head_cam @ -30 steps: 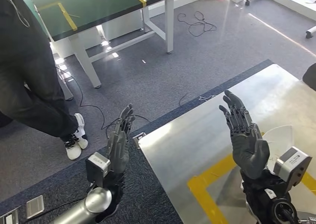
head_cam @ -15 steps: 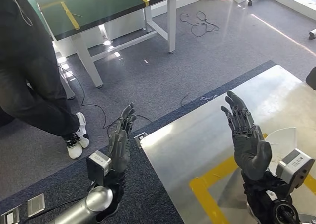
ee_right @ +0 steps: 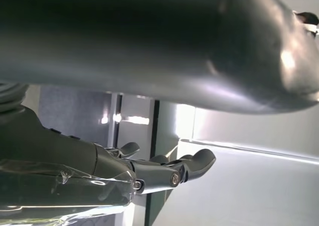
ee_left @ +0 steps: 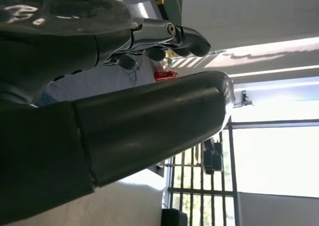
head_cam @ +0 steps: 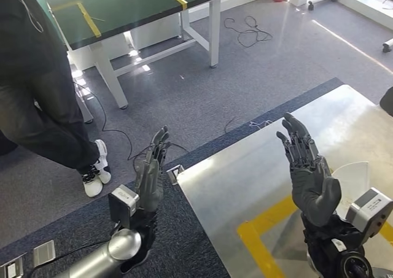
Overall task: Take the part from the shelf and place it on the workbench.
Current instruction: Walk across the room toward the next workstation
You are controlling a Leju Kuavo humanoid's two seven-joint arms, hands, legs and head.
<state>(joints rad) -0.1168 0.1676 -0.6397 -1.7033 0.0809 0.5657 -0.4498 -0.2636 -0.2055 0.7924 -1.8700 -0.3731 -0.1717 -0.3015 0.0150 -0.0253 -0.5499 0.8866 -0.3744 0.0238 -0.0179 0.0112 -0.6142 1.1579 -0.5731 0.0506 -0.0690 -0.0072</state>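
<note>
1. Left hand and right hand are raised, fingers spread, holding nothing.
2. A shiny metal workbench lies below the right hand.
3. The shelf can't be made out; a pale part lies on the workbench and looks already placed.

Head cam looked forward and down from high on my body over my left hand, right hand and steel workbench | each wrist cam sat close behind its own hand, turned sideways | shared: my 2 hands
</note>
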